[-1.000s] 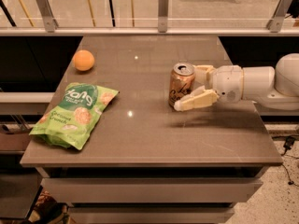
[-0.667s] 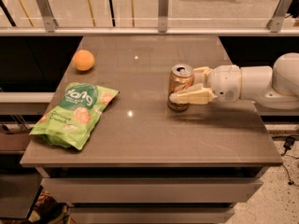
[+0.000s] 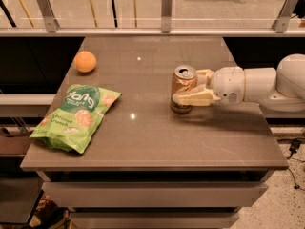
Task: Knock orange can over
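Observation:
The orange can (image 3: 182, 82) stands upright on the grey table (image 3: 143, 132), right of the middle, with its silver top showing. My gripper (image 3: 188, 87) reaches in from the right on a white arm (image 3: 259, 84). Its jaws sit on either side of the can. The near finger (image 3: 194, 99) lies across the can's lower front and touches it. The far finger (image 3: 205, 74) is behind the can, partly hidden. The gripper is shut on the can.
A green snack bag (image 3: 76, 116) lies at the table's front left. A round orange ball (image 3: 85, 61) sits at the back left. A glass railing with metal posts (image 3: 165, 11) runs behind the table. The table's right edge is under the arm.
The near finger has swung in from an open angle and closed against the front of the can. The can stays upright in the same place.

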Action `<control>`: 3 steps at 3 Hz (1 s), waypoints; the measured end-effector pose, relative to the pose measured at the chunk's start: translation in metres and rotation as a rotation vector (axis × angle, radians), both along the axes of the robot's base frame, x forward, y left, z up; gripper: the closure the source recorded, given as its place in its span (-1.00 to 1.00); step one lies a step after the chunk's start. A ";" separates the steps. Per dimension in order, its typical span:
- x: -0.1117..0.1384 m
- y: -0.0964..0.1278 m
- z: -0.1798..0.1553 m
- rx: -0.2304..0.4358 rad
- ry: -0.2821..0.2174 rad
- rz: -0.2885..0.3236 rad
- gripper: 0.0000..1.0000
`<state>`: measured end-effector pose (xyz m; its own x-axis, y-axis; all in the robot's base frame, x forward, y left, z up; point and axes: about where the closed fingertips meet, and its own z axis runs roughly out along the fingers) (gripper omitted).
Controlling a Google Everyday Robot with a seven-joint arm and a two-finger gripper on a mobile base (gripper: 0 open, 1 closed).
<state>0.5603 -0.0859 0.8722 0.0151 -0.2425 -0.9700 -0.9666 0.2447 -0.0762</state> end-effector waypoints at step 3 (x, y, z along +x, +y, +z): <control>0.010 -0.031 0.034 -0.242 0.004 -0.100 1.00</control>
